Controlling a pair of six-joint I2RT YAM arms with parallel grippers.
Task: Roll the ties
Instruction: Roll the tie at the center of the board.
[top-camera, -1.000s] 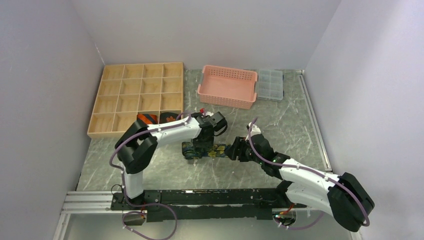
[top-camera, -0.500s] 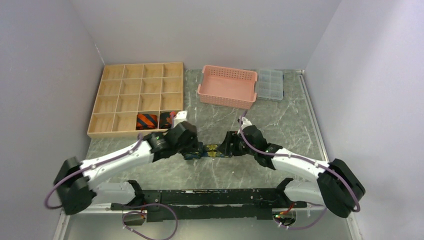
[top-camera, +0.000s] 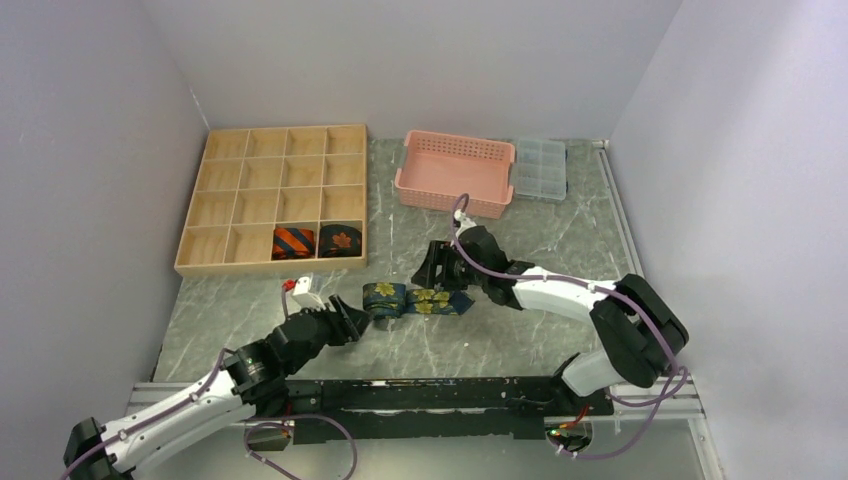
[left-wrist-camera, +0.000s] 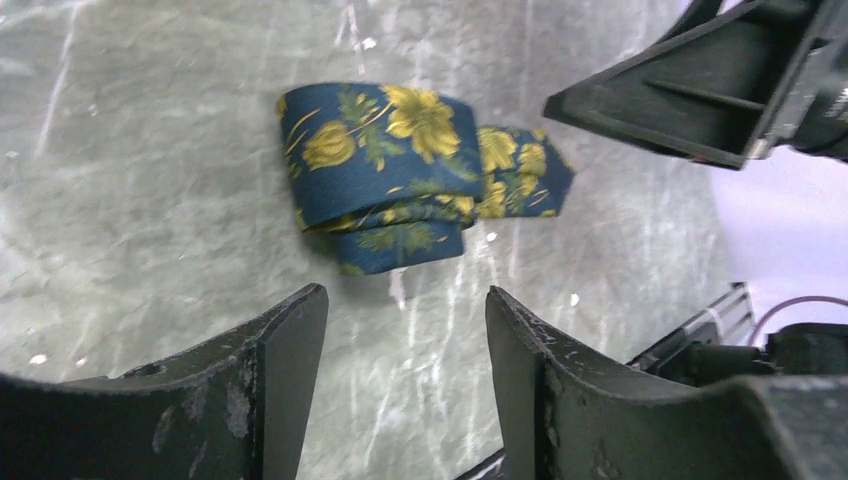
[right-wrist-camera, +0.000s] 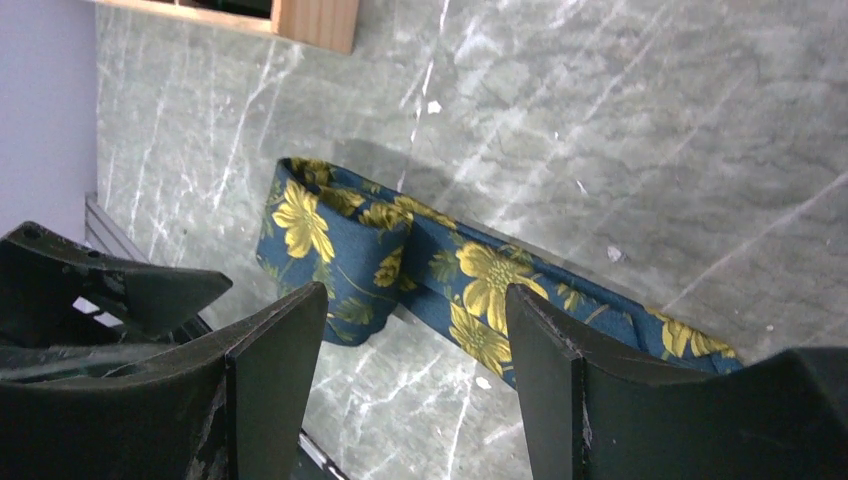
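Here the floral tie (half rolled, tail trailing right) lies between the grippers, held by neither: left gripper near-left, right gripper just beyond, both spread wide and empty.

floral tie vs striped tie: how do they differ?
The floral tie lies on the table; the striped tie sits in a wooden tray compartment. The floral tie is part-rolled with a tail trailing flat; the striped tie is a compact bundle. Floral tie: blue with yellow flowers; striped tie: orange and black. Both are patterned ties.
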